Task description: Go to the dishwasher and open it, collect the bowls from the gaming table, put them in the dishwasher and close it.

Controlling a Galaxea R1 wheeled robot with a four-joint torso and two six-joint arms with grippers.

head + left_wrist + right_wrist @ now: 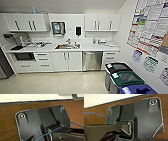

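Head view: kitchenette w/ white cabinets, seen from across a pale floor (55,82). The dishwasher (92,60) sits under the counter (92,47), steel front, bar handle along its top edge, door shut. Taking the dishwasher as ref: the sink (67,46) w/ faucet is set in the counter up and to the left of it; white double cabinet doors (66,61) just beside it on the left; a drawer stack (109,58) just beside it on the right. Further left, more drawers (43,61) and a dark built-in appliance (24,56), prob. a microwave or oven, can't tell which. Above on the wall: a paper towel dispenser (58,28) and a dark soap dispenser (78,31), between upper cabinets (25,22). Right of the dishwasher and nearer the camera stand bins: a black-lidded one (119,67), a green-lidded one (126,78), a blue one (136,89). Right wall carries posters (149,25).

Left wrist view: robot's dark plate over a brown wood-grain surface (8,125), pale floor strip beyond, a blue cable (56,130) crossing. Left claw: can't tell if wide or narrow.

Right wrist view: same brown surface (95,115), pale floor past it, blue cable (96,114) too. Right claw: can't tell either.
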